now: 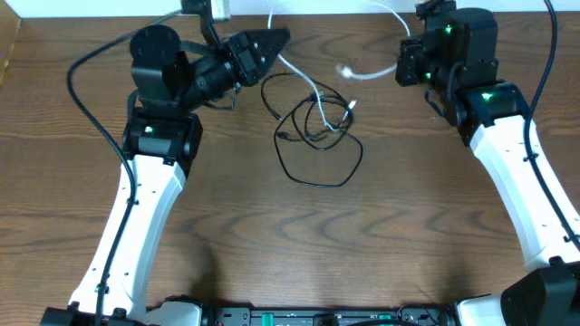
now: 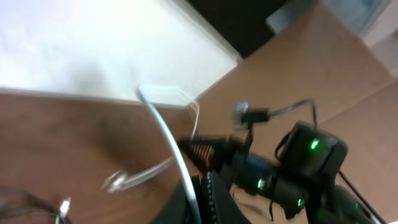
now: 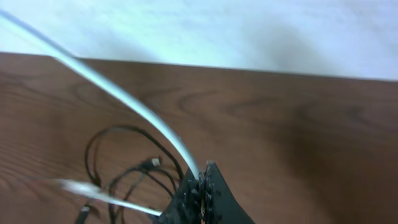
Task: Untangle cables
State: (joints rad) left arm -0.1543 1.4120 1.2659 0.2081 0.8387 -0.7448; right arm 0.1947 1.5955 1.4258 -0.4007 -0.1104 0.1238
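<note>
White cable [image 3: 134, 106] was clamped in the left pincer [image 1: 281, 38] and in the right pincer [image 1: 399, 68], either side of the looped black cable [image 1: 313, 183].

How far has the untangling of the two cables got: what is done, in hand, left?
Done: neither cable is free yet. In hand: the left gripper and right gripper each clamp the white cable. Left: drawing it out of the looped black cable.

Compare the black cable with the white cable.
The black cable lies slack in loops on the table; the white cable is partly raised. Neither gripper touches the black cable, while the left gripper and right gripper both pinch the white cable. Both are thin and cross mid-table.
</note>
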